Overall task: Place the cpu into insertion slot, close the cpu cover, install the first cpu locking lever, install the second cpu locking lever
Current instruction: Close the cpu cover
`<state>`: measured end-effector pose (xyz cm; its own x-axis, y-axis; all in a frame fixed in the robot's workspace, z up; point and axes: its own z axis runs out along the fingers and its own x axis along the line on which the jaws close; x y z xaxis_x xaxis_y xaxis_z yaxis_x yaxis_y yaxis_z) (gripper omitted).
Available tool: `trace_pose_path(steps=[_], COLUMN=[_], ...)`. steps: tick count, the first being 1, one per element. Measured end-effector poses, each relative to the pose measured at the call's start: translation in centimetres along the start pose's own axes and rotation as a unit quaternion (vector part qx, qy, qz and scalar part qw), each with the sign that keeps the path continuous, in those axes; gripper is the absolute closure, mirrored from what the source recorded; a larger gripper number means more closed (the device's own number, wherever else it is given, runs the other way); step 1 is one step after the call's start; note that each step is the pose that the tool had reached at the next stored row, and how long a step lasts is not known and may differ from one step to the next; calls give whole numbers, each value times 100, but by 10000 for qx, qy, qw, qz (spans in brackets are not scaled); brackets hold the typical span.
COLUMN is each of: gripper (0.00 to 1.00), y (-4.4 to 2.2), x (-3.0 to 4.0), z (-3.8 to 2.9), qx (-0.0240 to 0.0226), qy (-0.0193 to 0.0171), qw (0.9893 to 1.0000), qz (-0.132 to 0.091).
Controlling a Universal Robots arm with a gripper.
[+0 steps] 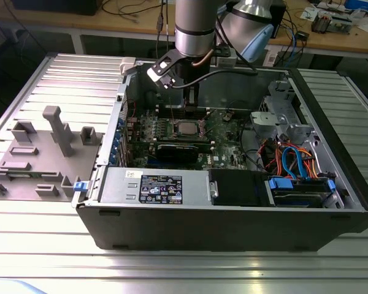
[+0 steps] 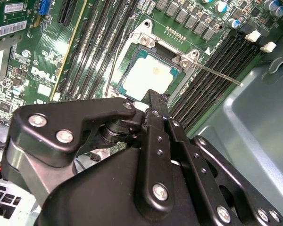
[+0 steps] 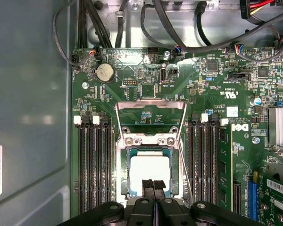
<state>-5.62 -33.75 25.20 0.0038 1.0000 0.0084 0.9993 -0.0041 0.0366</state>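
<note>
Here, the black two-fingered gripper (image 3: 154, 184) of the silver robot arm (image 1: 194, 27) hangs low over an open desktop computer, its fingertips (image 3: 148, 187) pressed together with nothing between them. In the first wrist view they stand just over one edge of the small pale silver square cpu (image 3: 150, 170). The chip lies flat inside the square silver-rimmed insertion slot (image 3: 121, 174), seated and level; the second wrist view shows the cpu (image 2: 148, 75) framed by the socket's dark border.

Beyond the chip the thin grey metal cpu cover (image 3: 151, 103) stands swung back on its hinge – open, with the green motherboard (image 3: 132, 75) visible through its central window. A thin silver lever rod (image 2: 219, 75) angles away from the socket across the long black memory slots (image 2: 226, 56).

In the exterior view the arm reaches down into the black computer case (image 1: 233, 226), which lies on its side on a ribbed metal table (image 1: 172, 269). A grey plastic fixture tray (image 1: 43, 153) sits just beside the case on the exterior view's left – and a wooden workbench (image 1: 110, 21) strewn with cables runs along the back.
</note>
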Motion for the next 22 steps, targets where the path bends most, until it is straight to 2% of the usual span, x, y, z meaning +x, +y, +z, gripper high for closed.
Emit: trace_pose_path(steps=[2, 9, 22], gripper=[89, 89, 89], y=[0, 0, 2], x=[-7, -7, -6], z=[-2, -5, -57], qx=[0, 0, -1], qy=[33, 35, 36], qw=[10000, 10000, 10000], qz=[1, 2, 2])
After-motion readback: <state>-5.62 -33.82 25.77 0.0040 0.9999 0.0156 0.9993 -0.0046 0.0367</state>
